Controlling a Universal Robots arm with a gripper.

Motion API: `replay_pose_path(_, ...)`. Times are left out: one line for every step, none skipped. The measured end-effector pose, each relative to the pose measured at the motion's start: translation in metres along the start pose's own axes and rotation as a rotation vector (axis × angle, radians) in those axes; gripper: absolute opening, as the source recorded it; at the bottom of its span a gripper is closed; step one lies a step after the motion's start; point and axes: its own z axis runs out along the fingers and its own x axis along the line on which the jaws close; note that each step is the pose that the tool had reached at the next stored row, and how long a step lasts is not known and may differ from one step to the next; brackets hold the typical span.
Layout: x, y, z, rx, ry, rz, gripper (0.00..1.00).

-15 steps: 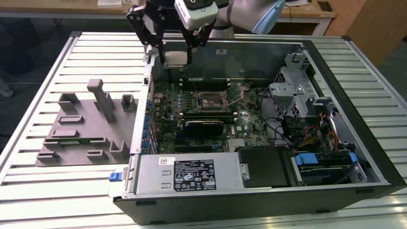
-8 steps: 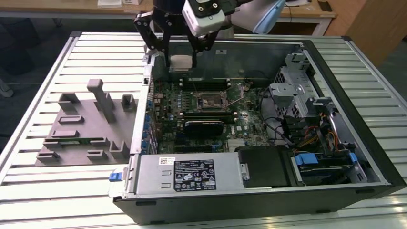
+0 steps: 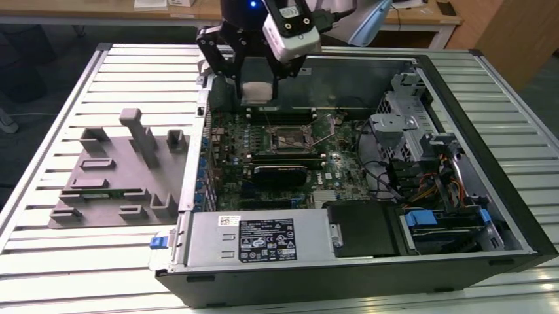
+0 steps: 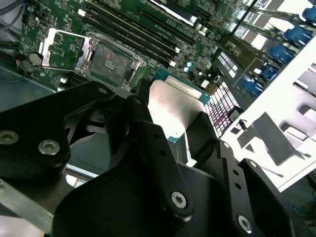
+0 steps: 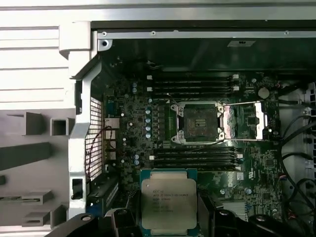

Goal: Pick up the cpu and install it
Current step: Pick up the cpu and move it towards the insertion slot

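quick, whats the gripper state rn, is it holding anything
gripper: shut on the cpu, held over the motherboard, not yet in the open socket.

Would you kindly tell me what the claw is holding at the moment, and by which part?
The claw holds the cpu, clamped by two opposite side edges.
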Motion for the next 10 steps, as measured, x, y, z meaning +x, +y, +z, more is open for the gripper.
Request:
replay_pose_path(-0.0014,0.0000,0.0015,0.0001,0.0000,0.000,0.54)
replay_pose_path(-0.0028,-0.0001,0.0030,0.0001,0.0000,0.000,0.54)
replay_pose_path(-0.0042,-0.0001,0.0046,0.0002,0.0001,0.000,0.54)
replay_pose_path(-0.0056,-0.0001,0.0062,0.0002,0.0002,0.000,0.54)
replay_pose_path(-0.0070,-0.0002,0.0078,0.0001,0.0001,0.000,0.54)
replay_pose_path(-0.0084,-0.0002,0.0094,0.0002,0.0002,0.000,0.54)
replay_pose_path(-0.0098,-0.0002,0.0111,0.0001,0.0001,0.000,0.54)
replay_pose_path(-0.0113,-0.0003,0.0127,0.0000,0.0001,0.000,0.54)
replay_pose_path(-0.0127,-0.0003,0.0143,0.0000,0.0002,0.000,0.54)
replay_pose_path(-0.0141,-0.0003,0.0159,0.0000,0.0002,0.000,0.54)
